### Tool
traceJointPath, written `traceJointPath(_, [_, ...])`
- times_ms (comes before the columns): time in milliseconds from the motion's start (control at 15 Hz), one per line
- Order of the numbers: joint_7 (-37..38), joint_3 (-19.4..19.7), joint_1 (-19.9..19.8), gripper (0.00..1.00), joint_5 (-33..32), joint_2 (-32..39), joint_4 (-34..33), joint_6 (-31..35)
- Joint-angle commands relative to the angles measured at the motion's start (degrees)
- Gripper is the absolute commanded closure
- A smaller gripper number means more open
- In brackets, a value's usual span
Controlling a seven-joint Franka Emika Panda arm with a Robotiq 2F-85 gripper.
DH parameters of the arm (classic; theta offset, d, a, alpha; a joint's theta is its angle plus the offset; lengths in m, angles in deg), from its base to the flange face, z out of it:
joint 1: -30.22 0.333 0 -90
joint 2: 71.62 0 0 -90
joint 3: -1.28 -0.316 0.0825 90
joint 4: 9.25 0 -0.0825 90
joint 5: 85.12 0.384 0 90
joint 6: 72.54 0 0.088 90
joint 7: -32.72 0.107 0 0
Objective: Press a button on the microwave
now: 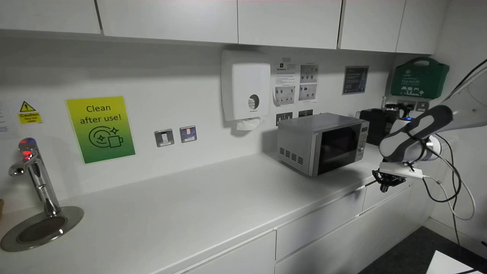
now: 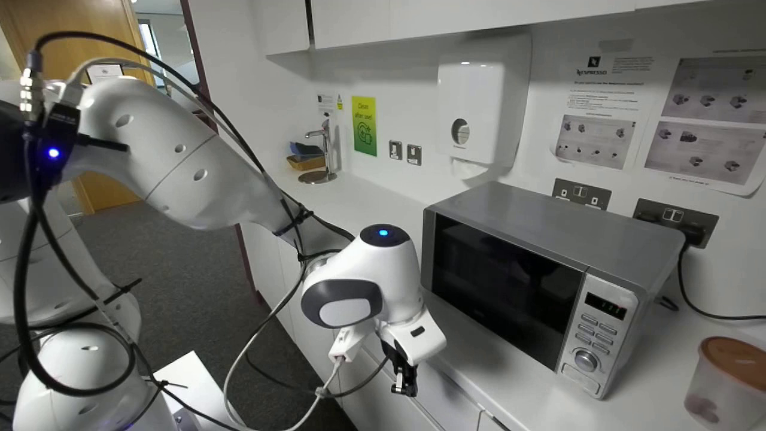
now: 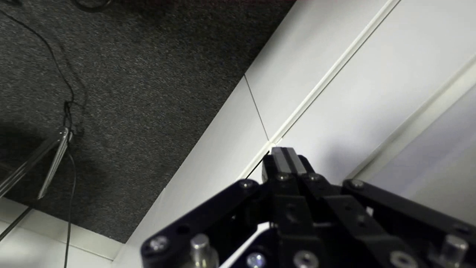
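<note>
One silver-grey microwave (image 2: 526, 281) on white bench (image 1: 190, 213), display (image 2: 605, 306) lit. Gripper (image 3: 289, 160) hangs in front of microwave, pointing down, well apart from its buttons (image 2: 586, 329); I see fingers (image 3: 279, 160) pressed together. Orange-lidded tub (image 2: 727, 383) on bench, near microwave's button end. White paper dispenser (image 1: 247, 87) on wall (image 1: 190, 72), mounted higher than microwave.
</note>
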Motion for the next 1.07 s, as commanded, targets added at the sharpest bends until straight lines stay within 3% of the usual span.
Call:
traceJointPath(0, [4.41,-3.49,-1.72,1.00,-5.96,-13.60,4.34,-7.63])
traceJointPath(400, [3.49,-10.00,-3.22,1.00,-2.00,-28.35,4.51,-21.80])
traceJointPath(467, [2.24,-9.59,-3.30,0.75,-2.02,-23.20,2.38,-19.45])
traceJointPath(533, [2.22,-10.11,-3.42,0.99,-1.90,-24.79,2.48,-20.33])
traceJointPath(733, [2.28,-10.32,-3.63,0.77,-2.00,-24.45,2.52,-20.32])
traceJointPath(1000, [2.37,-10.20,-3.62,0.75,-2.13,-22.91,2.52,-20.17])
